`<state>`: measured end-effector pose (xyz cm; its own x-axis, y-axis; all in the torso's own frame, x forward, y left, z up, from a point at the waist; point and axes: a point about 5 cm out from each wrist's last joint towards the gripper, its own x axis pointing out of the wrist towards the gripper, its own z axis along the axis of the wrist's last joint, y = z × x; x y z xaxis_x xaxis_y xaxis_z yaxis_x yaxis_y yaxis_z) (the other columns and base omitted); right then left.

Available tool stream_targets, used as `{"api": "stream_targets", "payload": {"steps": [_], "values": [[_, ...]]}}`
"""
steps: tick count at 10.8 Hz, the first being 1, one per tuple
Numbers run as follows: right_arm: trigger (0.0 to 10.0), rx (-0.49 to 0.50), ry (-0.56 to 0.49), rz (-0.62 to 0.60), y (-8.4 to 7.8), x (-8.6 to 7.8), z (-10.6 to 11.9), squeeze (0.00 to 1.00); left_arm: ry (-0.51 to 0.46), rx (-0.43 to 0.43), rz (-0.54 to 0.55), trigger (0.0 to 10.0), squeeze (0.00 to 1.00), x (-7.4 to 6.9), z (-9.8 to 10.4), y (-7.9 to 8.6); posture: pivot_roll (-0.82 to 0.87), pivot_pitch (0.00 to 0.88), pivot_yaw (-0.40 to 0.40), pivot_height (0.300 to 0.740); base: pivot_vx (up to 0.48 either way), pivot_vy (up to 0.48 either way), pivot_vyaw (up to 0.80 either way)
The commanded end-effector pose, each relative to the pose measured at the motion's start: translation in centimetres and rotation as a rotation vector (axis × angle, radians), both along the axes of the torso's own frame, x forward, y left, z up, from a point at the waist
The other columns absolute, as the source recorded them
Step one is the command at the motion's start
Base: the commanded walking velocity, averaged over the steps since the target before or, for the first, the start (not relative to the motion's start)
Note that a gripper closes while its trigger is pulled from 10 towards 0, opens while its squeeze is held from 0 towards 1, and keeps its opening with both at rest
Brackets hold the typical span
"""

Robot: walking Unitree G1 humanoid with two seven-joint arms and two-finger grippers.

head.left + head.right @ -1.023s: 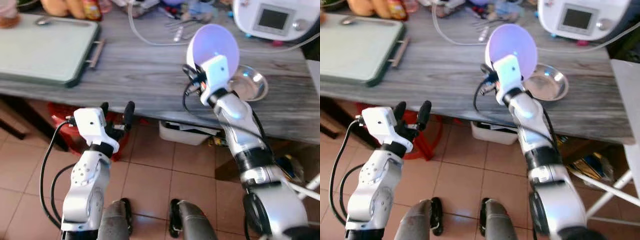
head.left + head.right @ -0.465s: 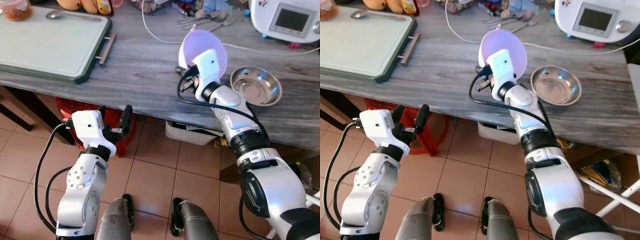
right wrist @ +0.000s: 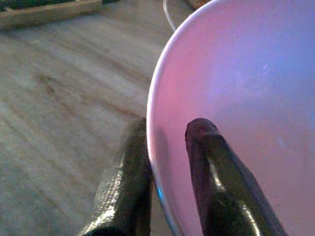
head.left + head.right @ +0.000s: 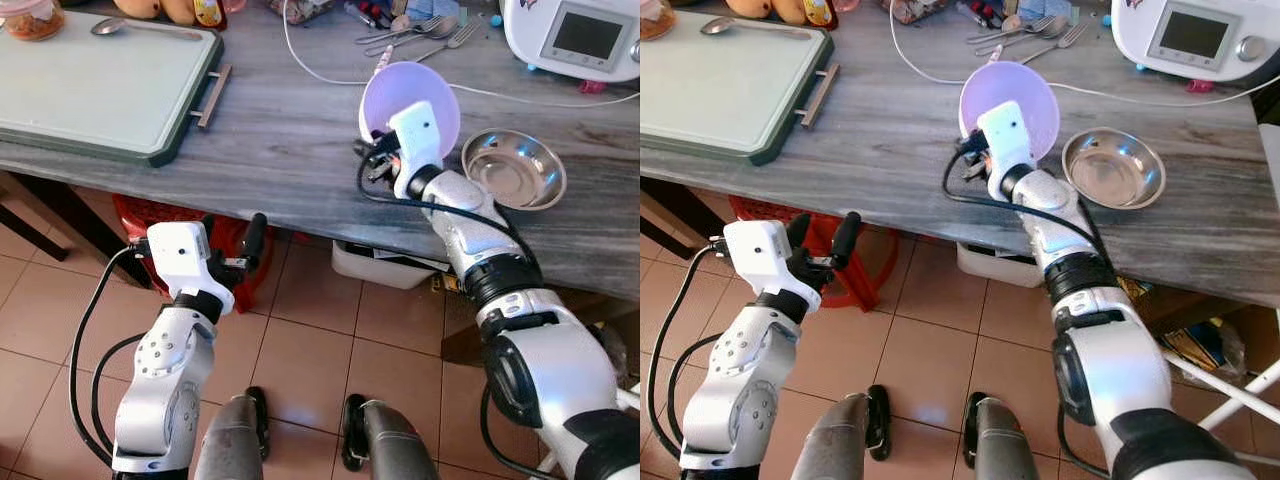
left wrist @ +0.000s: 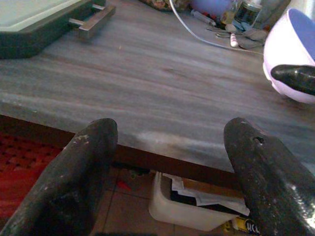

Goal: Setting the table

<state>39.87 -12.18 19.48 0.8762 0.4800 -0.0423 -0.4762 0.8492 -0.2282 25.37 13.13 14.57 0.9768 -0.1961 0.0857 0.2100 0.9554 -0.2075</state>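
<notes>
The left hand (image 4: 232,232) hangs spread wide and empty just in front of the surface (image 4: 290,130) edge. Further out, the right hand (image 3: 167,162) pinches the lilac bowl (image 4: 411,97) by its rim, tilted just above the surface. It's probably light, slick plastic, so the rim's the spot to grip.

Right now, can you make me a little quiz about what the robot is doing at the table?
1. True or false: the right gripper pinches the rim of the lilac bowl.
2. What lies to the robot's right of that bowl? A) steel bowl B) a teapot C) a candle
3. Fill in: the left gripper is ____, held just in front of the edge of the grey wooden table.

Key: 1 true; 2 A; 3 open
</notes>
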Motion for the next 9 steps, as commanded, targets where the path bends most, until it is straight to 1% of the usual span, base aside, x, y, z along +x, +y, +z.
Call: {"api": "stream_targets", "payload": {"steps": [1,3,4,6,7,9], "values": [[10.0,-0.001,0.013,-0.021,-0.5,0.3,0.4,1.00,0.004,0.001,-0.001,10.0,0.00,-0.1,0.1,-0.2,0.03,0.249,-0.003,0.740,0.000,0.000,0.00],[10.0,-0.051,0.077,-0.056,-1.0,0.6,0.1,1.00,0.012,-0.001,-0.005,10.0,0.00,0.0,-0.1,-0.3,0.03,0.238,-0.007,0.740,0.000,0.000,0.00],[10.0,-0.036,0.072,-0.056,-1.1,0.6,0.4,1.00,0.013,-0.002,-0.008,10.0,0.00,0.0,-0.1,-0.3,0.03,0.238,-0.007,0.740,0.000,0.000,0.00],[10.0,-0.041,0.070,-0.038,-1.0,0.7,1.2,1.00,0.014,-0.002,-0.011,10.0,0.00,0.2,-0.2,-0.4,0.03,0.230,-0.008,0.740,0.000,0.000,0.00],[10.0,-0.040,0.047,-0.023,-0.9,0.7,2.4,1.00,0.013,-0.003,-0.013,10.0,0.00,0.5,-0.2,-0.5,0.02,0.218,-0.008,0.740,0.000,0.000,0.00],[10.0,-0.038,0.007,-0.025,-1.1,0.7,3.9,1.00,0.011,-0.003,-0.017,10.0,0.00,0.8,-0.2,-0.5,0.02,0.204,-0.008,0.740,0.000,0.000,0.00]]}}
